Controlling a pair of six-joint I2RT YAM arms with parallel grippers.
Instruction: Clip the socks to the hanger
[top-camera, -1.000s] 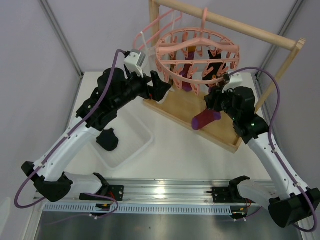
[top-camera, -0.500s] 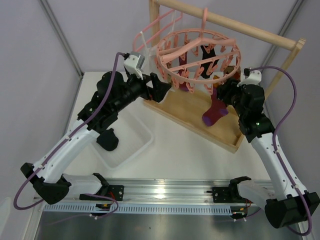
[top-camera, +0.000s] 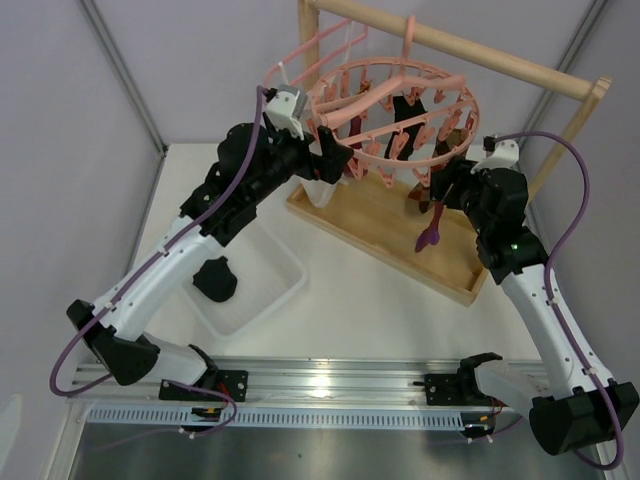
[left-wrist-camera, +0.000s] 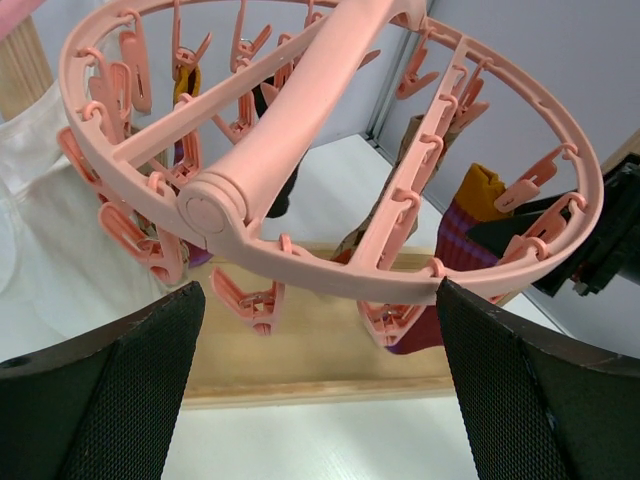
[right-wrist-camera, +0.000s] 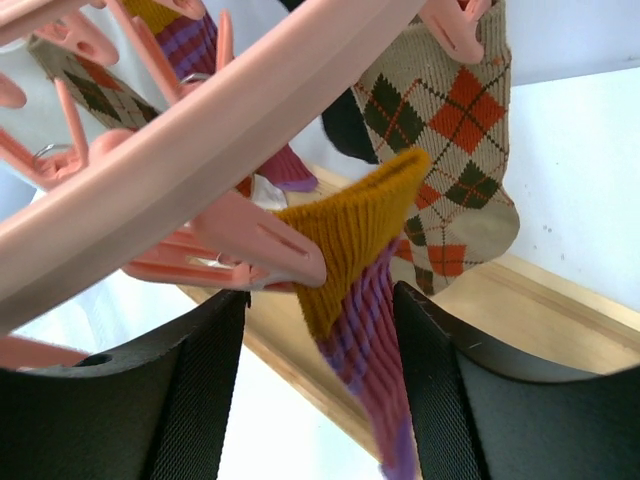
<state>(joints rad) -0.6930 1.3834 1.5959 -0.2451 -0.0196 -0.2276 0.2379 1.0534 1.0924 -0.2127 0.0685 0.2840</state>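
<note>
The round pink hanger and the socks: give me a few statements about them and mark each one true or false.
1. A purple striped sock with a mustard cuff sits in a pink clip. True.
2. The left hand is clamped shut on the hanger. False: its fingers are spread wide apart, with the ring ahead of them.
3. A black sock lies in the white tray. True.
4. The argyle sock lies flat on the table. False: it hangs from a clip on the hanger.
5. The hanger hangs from a wooden rod. True.
</note>
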